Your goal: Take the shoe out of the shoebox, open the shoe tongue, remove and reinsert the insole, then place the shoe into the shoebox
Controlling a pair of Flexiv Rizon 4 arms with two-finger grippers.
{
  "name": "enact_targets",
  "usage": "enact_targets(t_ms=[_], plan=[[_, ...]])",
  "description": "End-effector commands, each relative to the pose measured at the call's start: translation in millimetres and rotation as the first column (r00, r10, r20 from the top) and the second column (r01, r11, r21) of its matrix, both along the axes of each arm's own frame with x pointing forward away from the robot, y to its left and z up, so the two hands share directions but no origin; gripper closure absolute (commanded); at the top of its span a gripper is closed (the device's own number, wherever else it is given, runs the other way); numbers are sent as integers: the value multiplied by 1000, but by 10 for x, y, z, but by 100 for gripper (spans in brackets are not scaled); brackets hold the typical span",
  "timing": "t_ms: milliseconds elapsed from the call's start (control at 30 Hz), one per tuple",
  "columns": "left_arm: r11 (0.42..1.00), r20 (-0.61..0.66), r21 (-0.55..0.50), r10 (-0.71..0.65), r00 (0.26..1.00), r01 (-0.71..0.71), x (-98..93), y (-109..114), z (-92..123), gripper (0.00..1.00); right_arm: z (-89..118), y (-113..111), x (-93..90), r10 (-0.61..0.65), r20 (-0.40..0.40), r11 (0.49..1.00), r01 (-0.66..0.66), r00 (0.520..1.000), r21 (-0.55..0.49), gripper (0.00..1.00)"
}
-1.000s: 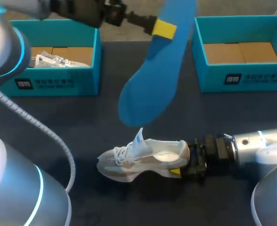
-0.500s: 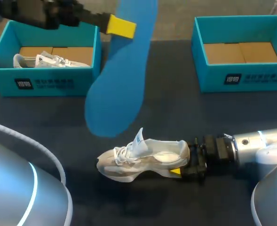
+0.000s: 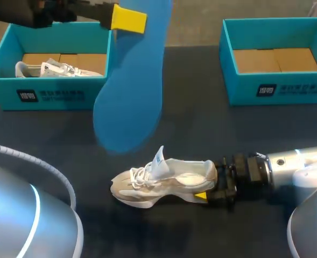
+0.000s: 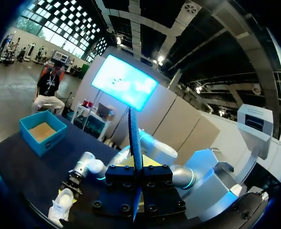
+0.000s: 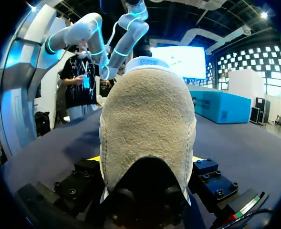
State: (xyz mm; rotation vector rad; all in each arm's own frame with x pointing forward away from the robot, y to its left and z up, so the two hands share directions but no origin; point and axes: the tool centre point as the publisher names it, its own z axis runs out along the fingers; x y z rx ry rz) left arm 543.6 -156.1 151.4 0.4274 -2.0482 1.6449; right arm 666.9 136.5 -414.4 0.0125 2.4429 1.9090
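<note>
On the dark table (image 3: 201, 129), my right gripper (image 3: 212, 189) is clamping the shoe (image 3: 158, 183) by its heel; my left gripper (image 3: 129, 19) is pinching the insole (image 3: 130, 91) aloft. I reckon it should be going in toe-first, slowly.

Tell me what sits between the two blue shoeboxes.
In the head view, only the blue insole, held up by the left gripper, hangs between the left shoebox and right shoebox; otherwise bare table.

light: bright, even | shadow: faint under shoe (image 3: 163, 183) | table (image 3: 201, 134): dark
</note>
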Motion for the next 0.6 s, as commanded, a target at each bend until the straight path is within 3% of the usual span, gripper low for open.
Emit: enact_targets(t_ms=[33,600], plan=[[1000,-17,-7,7,1000,-7,17,-7,-65,100,12,9,-11,-1,-1,1000,1,1000,-6,100],[1000,-53,-19,24,998,-25,40,41,-109,100,12,9,-11,-1,-1,1000,1,1000,-6,100]])
